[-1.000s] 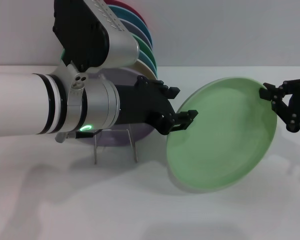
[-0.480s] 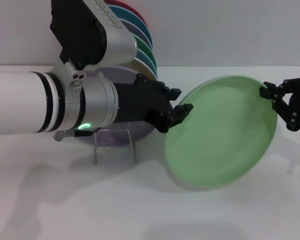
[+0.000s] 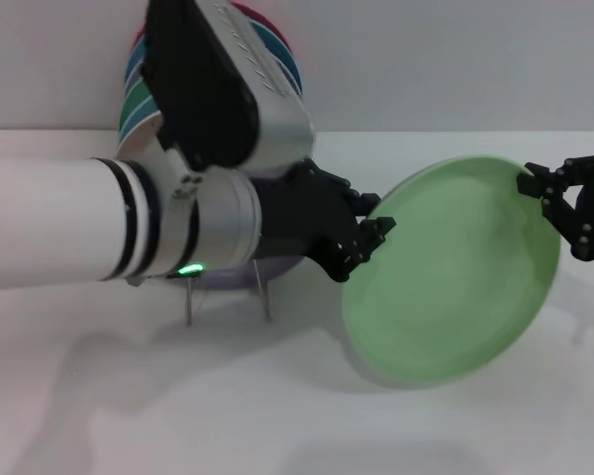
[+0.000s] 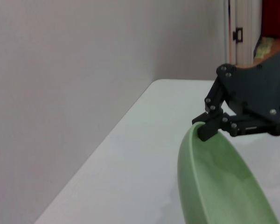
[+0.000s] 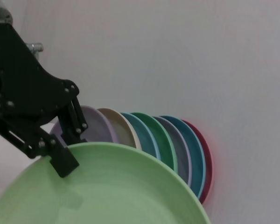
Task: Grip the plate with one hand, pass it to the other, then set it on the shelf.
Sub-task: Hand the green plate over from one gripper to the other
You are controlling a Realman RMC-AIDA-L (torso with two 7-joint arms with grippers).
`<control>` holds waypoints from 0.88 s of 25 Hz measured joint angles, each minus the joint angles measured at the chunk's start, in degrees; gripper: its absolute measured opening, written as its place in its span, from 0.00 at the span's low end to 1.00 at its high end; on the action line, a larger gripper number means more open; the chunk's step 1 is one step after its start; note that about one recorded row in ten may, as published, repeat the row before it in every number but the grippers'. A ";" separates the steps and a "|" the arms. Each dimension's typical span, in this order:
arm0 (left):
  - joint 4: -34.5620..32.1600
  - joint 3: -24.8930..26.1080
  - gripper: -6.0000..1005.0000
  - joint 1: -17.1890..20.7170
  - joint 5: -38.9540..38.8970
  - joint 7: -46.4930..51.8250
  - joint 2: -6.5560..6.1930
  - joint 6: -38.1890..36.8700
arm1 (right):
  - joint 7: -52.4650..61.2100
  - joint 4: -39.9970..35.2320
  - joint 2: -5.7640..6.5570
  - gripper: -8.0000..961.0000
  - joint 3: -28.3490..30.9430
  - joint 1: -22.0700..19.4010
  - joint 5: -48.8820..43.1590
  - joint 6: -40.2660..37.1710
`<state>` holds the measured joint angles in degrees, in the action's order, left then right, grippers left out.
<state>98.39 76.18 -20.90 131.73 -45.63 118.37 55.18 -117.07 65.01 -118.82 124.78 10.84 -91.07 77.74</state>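
Observation:
The pale mint-green plate [image 3: 455,272] hangs tilted above the table, face toward me. My right gripper [image 3: 531,185] is shut on its upper right rim; the left wrist view shows this grip [image 4: 206,128] on the plate's far edge [image 4: 224,186]. My left gripper [image 3: 364,249] is open at the plate's left rim. In the right wrist view one of its fingers [image 5: 60,161] lies over the plate's face [image 5: 107,186]. The silver wire shelf [image 3: 266,297] stands behind my left arm, mostly hidden.
A lilac plate [image 5: 98,123] stands at the shelf. A row of coloured plates [image 5: 177,140] leans against the back wall, also in the head view [image 3: 282,49]. The white table [image 3: 178,396] lies below.
My left wrist has rolled and its gripper has closed in on the plate's left rim. The plate has shifted slightly to the right. The right gripper keeps its hold.

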 joint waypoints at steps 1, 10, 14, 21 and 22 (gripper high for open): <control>0.79 -1.93 0.19 0.35 2.48 0.53 0.04 -1.32 | 0.02 0.06 0.04 0.07 0.02 -0.17 0.00 0.32; 1.65 -3.03 0.20 0.54 3.67 2.06 0.16 -3.74 | -1.39 -1.75 -0.32 0.11 0.28 -0.83 1.77 3.17; 2.18 -2.76 0.19 0.52 3.74 1.91 0.05 -3.85 | -2.62 -3.93 -0.23 0.12 1.02 -1.46 4.98 4.86; 2.51 -2.99 0.12 0.50 3.87 1.57 0.01 -4.09 | -4.14 -4.79 -0.30 0.23 3.27 -1.88 5.92 6.85; 2.58 -2.97 0.11 0.53 3.87 1.50 0.01 -4.09 | -4.16 -5.08 -0.31 0.27 3.76 -1.88 6.05 7.27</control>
<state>100.97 73.21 -20.37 135.60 -44.13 118.38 51.09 -121.23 59.93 -119.13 128.55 8.96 -85.02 85.01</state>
